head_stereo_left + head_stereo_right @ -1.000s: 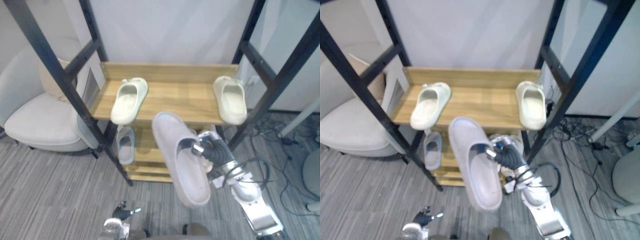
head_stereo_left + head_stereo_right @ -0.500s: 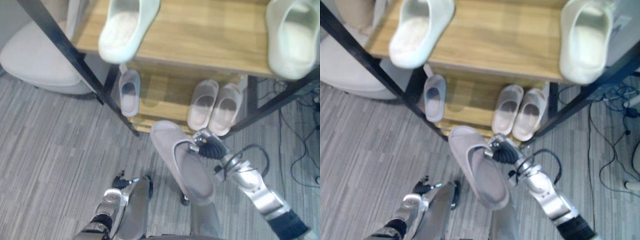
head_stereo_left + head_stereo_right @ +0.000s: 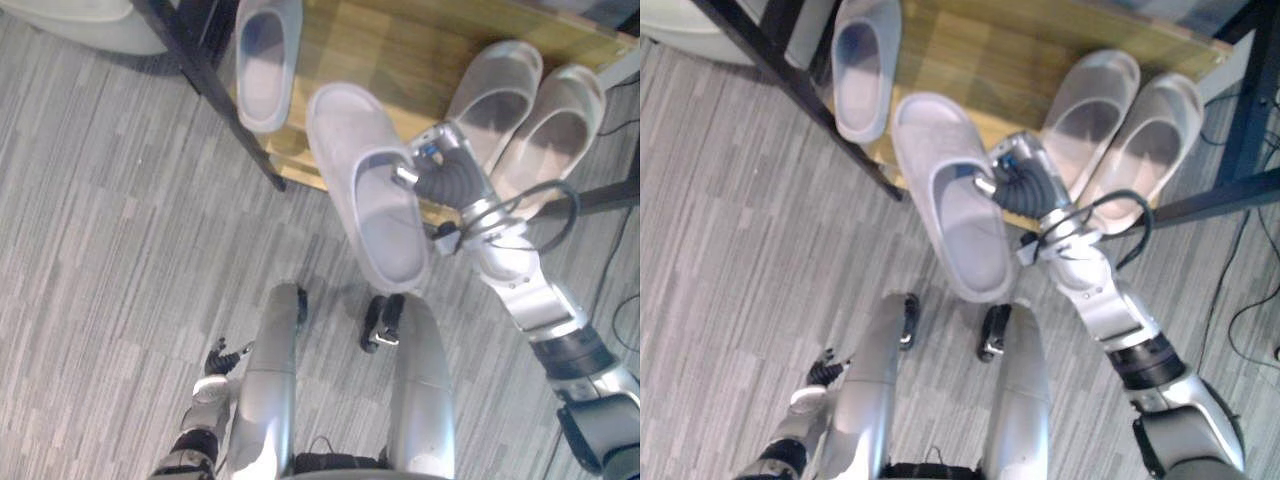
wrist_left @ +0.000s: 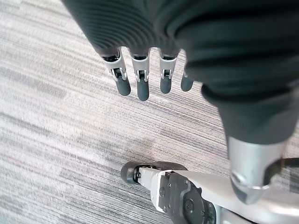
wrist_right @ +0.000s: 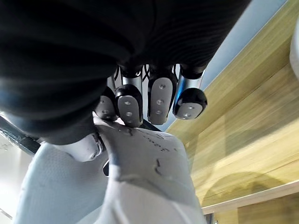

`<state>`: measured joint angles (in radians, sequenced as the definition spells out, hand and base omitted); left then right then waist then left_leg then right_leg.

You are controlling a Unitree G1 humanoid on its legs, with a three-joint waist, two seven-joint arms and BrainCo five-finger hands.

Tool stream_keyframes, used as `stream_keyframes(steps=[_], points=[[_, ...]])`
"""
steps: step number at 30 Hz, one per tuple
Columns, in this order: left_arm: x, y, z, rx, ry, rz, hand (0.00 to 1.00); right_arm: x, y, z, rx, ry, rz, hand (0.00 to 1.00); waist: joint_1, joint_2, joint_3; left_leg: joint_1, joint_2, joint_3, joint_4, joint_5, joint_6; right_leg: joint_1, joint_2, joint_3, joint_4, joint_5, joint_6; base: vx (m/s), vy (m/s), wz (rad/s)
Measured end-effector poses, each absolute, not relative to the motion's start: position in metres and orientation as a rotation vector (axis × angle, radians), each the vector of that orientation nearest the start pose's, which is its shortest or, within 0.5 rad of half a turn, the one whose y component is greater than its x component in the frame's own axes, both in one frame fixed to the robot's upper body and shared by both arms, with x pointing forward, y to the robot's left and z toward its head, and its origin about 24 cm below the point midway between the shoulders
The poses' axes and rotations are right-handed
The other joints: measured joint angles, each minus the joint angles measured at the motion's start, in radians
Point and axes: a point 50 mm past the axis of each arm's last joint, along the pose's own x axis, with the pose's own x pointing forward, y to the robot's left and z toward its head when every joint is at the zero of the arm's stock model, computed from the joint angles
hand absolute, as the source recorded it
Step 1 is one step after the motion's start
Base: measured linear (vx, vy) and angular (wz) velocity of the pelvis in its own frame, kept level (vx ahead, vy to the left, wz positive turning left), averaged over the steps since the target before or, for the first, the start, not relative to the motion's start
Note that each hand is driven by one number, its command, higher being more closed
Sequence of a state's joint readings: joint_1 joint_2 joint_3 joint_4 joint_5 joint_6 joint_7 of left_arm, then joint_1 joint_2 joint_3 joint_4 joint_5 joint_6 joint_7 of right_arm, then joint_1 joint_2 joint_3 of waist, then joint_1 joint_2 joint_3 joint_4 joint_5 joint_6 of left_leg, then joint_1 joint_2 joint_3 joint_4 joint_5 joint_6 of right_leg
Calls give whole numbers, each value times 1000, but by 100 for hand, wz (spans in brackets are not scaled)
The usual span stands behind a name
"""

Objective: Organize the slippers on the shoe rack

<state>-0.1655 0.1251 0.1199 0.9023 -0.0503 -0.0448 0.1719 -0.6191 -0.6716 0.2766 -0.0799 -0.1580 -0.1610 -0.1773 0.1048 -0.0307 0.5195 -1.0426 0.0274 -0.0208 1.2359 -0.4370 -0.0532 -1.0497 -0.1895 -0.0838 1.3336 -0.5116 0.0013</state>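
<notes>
My right hand (image 3: 450, 180) is shut on the strap of a pale grey slipper (image 3: 375, 200) and holds it sole down, toe pointing at the rack. Its toe end hangs over the front edge of the wooden lower shelf (image 3: 380, 40). In the right wrist view the fingers (image 5: 159, 100) curl over the slipper (image 5: 140, 186) with the shelf boards beyond. A single matching slipper (image 3: 265, 55) lies at the shelf's left end. A pair (image 3: 497, 95) sits side by side at its right end. My left hand (image 3: 215, 365) hangs low at my side, fingers (image 4: 140, 79) straight above the carpet.
A black slanted rack post (image 3: 220, 100) runs down to the floor left of the held slipper. Another black bar (image 3: 1200, 205) crosses at the right under the pair. Grey striped carpet (image 3: 120, 200) covers the floor in front of the rack.
The camera has tilted down, so the upper shelf has left the picture. The held slipper has come forward, from over the carpet to over the lower shelf's front edge.
</notes>
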Motion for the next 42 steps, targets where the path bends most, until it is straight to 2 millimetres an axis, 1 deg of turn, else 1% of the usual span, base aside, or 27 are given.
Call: stream_keyframes(steps=[2, 3, 5, 6, 7, 9, 12, 14, 16, 17, 18, 20, 24, 25, 26, 28, 33, 38, 42], points=[[221, 212, -96, 75, 658, 305, 0, 314, -153, 252, -802, -848, 85, 100, 8, 0, 0, -25, 1, -4, 12, 1, -2, -25, 0, -4, 15, -3, -6, -36, -72, 7], [222, 211, -93, 66, 636, 301, 0, 321, -155, 262, -803, -854, 47, 100, 12, 0, 0, -53, 2, -10, 24, 6, -11, -49, 0, -10, 27, -6, -11, -24, -57, 9], [224, 210, -91, 63, 617, 295, 0, 330, -158, 276, -803, -862, -1, 100, 15, 1, 0, -87, 11, -15, 43, 9, -18, -76, 2, -20, 45, -9, -16, -14, -49, 8], [225, 210, -90, 60, 612, 293, 0, 333, -159, 280, -799, -860, -17, 100, 17, 1, 0, -95, 13, -15, 48, 10, -18, -83, 2, -22, 51, -10, -17, -11, -44, 7], [226, 209, -89, 49, 603, 292, 0, 342, -160, 287, -785, -847, -52, 100, 21, 1, 0, -111, 17, -16, 61, 10, -18, -98, 3, -23, 63, -11, -19, -14, -41, 5], [227, 207, -87, 42, 591, 288, 0, 351, -160, 294, -764, -829, -96, 100, 30, 2, -1, -125, 21, -17, 67, 10, -18, -112, 5, -24, 70, -14, -19, -24, -46, 1], [228, 206, -87, 20, 585, 292, 0, 363, -159, 302, -737, -802, -134, 100, 43, 6, -3, -140, 33, -24, 74, 10, -18, -121, 16, -33, 71, -16, -17, -27, -38, -3], [228, 206, -86, 18, 583, 290, 0, 367, -158, 306, -723, -793, -150, 100, 46, 7, -4, -146, 33, -29, 75, 12, -22, -125, 16, -38, 72, -16, -18, -19, -30, 4], [229, 204, -86, 15, 579, 289, 0, 374, -158, 311, -687, -774, -182, 100, 53, 7, -5, -150, 33, -33, 75, 14, -26, -127, 15, -42, 75, -17, -25, -18, -41, 5], [228, 204, -87, 10, 584, 293, 0, 377, -159, 313, -652, -759, -203, 100, 57, 8, -18, -162, 33, -38, 75, 16, -30, -137, 15, -47, 75, -17, -28, -11, -39, 7], [227, 203, -88, 9, 589, 301, 0, 381, -160, 314, -643, -744, -221, 100, 58, 12, -35, -178, 32, -46, 75, 19, -35, -149, 15, -54, 75, -17, -30, -9, -37, 9], [227, 201, -88, 3, 588, 301, 0, 385, -167, 317, -604, -721, -259, 100, 66, 15, -47, -191, 31, -50, 76, 21, -40, -159, 14, -59, 79, -19, -39, -1, -44, 7], [227, 200, -88, 4, 588, 298, 0, 388, -175, 323, -504, -699, -306, 100, 67, 18, -50, -197, 30, -58, 75, 26, -48, -162, 10, -70, 83, -21, -47, -1, -41, 8], [227, 199, -89, 6, 592, 296, 0, 389, -183, 324, -431, -684, -329, 0, 68, 18, -59, -205, 25, -61, 72, 30, -55, -172, 4, -72, 88, -24, -50, -4, -50, 16], [226, 198, -90, 5, 600, 294, 0, 390, -188, 325, -390, -669, -349, 0, 68, 24, -73, -217, 20, -65, 71, 33, -61, -181, -1, -77, 90, -26, -53, -3, -42, 17], [227, 196, -90, 5, 600, 299, 0, 392, -194, 325, -311, -646, -378, 0, 72, 29, -82, -218, 16, -71, 67, 37, -68, -182, -5, -82, 92, -29, -58, -6, -44, 12], [227, 194, -90, -1, 587, 299, 0, 396, -198, 318, -218, -609, -382, 0, 82, 33, -111, -213, 15, -75, 48, 47, -83, -182, -9, -89, 90, -32, -63, -10, -54, 6], [226, 194, -93, -2, 602, 302, 0, 396, -197, 319, -179, -609, -369, 0, 84, 35, -126, -209, 17, -85, 29, 56, -96, -177, -7, -102, 77, -31, -66, -11, -48, 3], [225, 194, -93, -4, 604, 304, 0, 396, -194, 319, -190, -622, -348, 0, 84, 35, -126, -201, 22, -83, 24, 56, -97, -170, -4, -102, 70, -28, -71, -4, -23, -2]])
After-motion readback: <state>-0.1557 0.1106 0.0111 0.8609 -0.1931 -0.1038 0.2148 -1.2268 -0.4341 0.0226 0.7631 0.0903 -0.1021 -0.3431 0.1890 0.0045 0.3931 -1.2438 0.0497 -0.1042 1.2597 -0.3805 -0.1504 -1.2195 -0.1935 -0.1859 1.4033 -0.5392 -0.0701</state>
